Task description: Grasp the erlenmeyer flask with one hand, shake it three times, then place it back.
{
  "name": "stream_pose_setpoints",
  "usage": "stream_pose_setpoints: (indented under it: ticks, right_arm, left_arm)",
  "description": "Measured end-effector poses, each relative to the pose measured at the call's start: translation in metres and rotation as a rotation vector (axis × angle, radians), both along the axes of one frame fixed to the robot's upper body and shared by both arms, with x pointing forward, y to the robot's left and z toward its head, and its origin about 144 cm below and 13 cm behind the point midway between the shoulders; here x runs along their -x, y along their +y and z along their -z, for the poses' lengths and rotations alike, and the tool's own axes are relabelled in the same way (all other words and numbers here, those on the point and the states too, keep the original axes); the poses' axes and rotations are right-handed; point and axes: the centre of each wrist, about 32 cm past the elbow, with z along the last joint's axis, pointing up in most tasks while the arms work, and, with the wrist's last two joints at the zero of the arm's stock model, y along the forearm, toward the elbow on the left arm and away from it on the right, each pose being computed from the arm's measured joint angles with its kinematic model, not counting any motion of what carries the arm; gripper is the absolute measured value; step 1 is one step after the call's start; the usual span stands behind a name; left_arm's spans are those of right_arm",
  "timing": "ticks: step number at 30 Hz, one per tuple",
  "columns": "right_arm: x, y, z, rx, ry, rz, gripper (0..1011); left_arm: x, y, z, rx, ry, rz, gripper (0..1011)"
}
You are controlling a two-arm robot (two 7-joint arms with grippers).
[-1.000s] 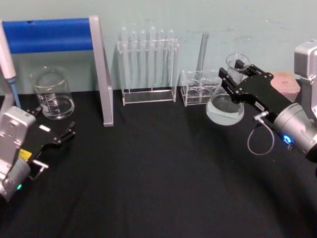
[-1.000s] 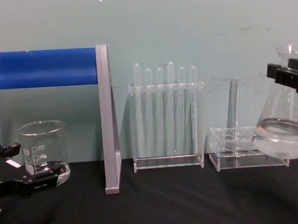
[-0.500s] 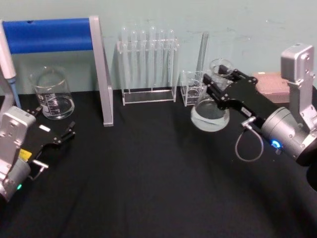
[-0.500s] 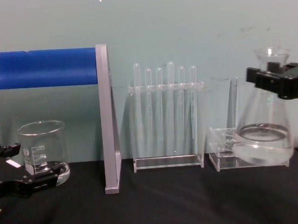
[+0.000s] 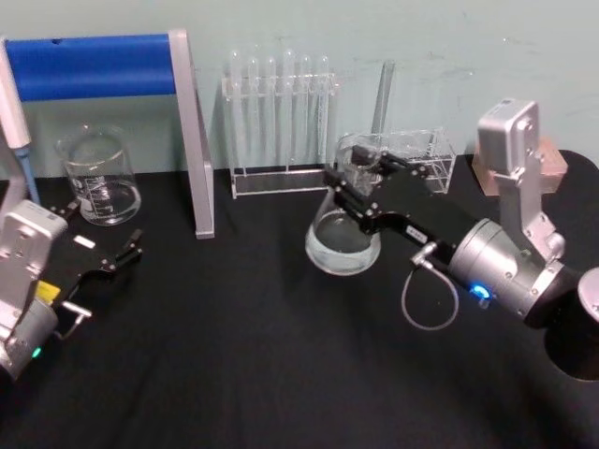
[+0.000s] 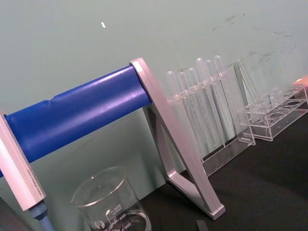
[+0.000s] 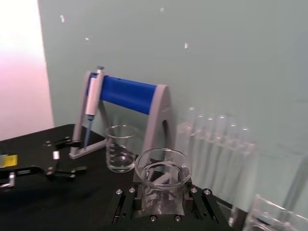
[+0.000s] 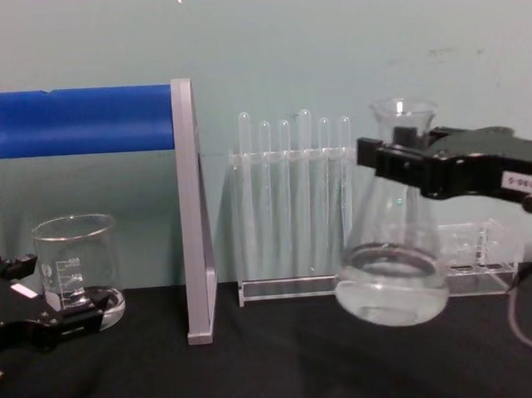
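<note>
Above the desk (image 5: 234, 365), before the test-tube rack (image 5: 279, 126), your right claw (image 5: 360, 183) grips the flask (image 5: 343, 247) by its neck, while your left claw (image 5: 103, 229) rests wide beside the beaker (image 5: 98, 178).

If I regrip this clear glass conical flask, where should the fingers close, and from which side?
The narrow neck just under the flared rim of the clear glass conical flask, coming level from the robot's right, as the right gripper holds it. The base looks too wide for the jaws; the rim should resist slipping.
</note>
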Motion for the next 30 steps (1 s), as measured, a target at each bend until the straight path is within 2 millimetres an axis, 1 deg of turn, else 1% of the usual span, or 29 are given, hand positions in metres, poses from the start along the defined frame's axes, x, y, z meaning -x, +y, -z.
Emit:
stream_pose_setpoints:
  ticks: [6,16,30]
  right_arm:
    - [0.001,0.006,0.002,0.0,0.008,-0.03,456]
    - [0.001,0.01,0.01,0.001,0.028,-0.043,456]
    - [-0.001,0.013,0.031,0.008,0.047,-0.051,453]
  left_arm:
    - [0.0,0.0,0.0,0.0,0.0,0.0,1001]
    - [0.0,0.0,0.0,0.0,0.0,0.0,1001]
    - [0.0,0.0,0.0,0.0,0.0,0.0,1001]
